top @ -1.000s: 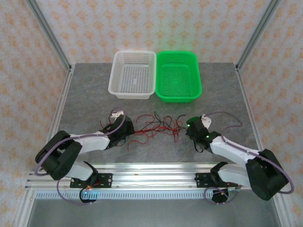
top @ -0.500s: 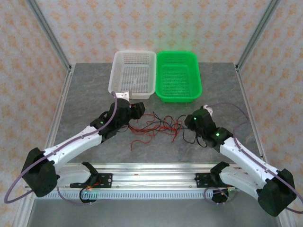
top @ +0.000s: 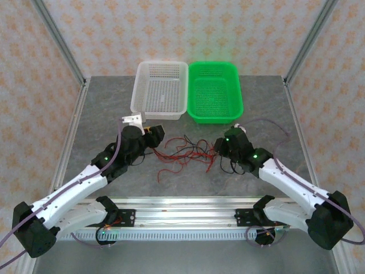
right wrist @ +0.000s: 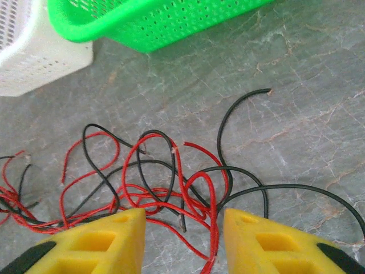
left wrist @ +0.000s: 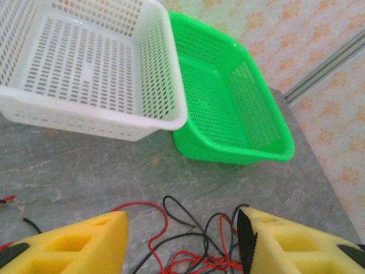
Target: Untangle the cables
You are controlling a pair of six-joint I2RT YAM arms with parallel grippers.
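Left of the desk's (top: 102, 123) middle, the left gripper (top: 155, 133) is raised high with its yellow fingers (left wrist: 74, 245) spread well apart and nothing between them; red and black strands lie on the stone just ahead of the gap. Beside it, the cables (top: 185, 150) sprawl across the centre of the desk, well short of the white basket (top: 136, 104) and green basket (top: 239, 107) at the far edge. They are hair-thin red and black wires looped through one another, densest in the middle, with loose ends straying outward. At the tangle's right end, the right gripper (right wrist: 182, 242) stands partly open over the crossed strands, gripping nothing. These wires look almost weightless, limp yet springy, so a pull on one will likely drag the whole clump along. A free end seems the best hold, such as the black tip (right wrist: 265, 90) curling out on the right. It would need pinching close to the desk, since so thin a strand could slip from the fingers, while the other gripper pins the mass.
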